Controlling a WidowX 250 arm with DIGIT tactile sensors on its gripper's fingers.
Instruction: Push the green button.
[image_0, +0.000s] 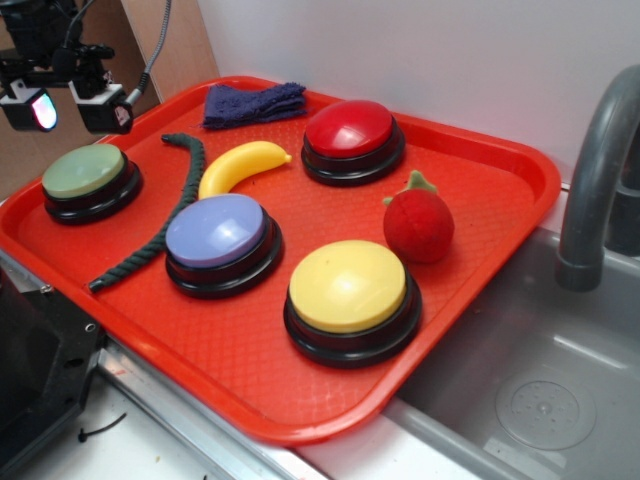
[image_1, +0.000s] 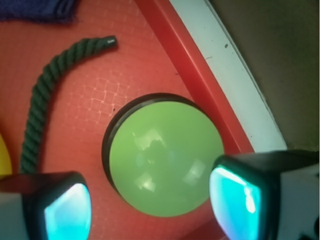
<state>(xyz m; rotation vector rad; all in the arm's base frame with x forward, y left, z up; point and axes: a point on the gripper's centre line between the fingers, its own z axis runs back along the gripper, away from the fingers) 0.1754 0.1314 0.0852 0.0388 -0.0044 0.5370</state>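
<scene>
Red tray (image_0: 500, 160) holds green button (image_0: 84, 172), rope (image_0: 165, 215), banana (image_0: 240, 165); pincer (image_0: 70, 105) spread above, empty.

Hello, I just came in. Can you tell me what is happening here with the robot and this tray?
A WidowX arm holds its gripper above the green button at the left corner of a red tray. In the wrist view its two fingers stand apart, with the button's dome between and below them. Contact is not visible, so the button looks not yet pressed. Also on the tray: lavender-blue, yellow and red buttons, a toy banana, a plush strawberry, a green rope and a blue cloth.
</scene>
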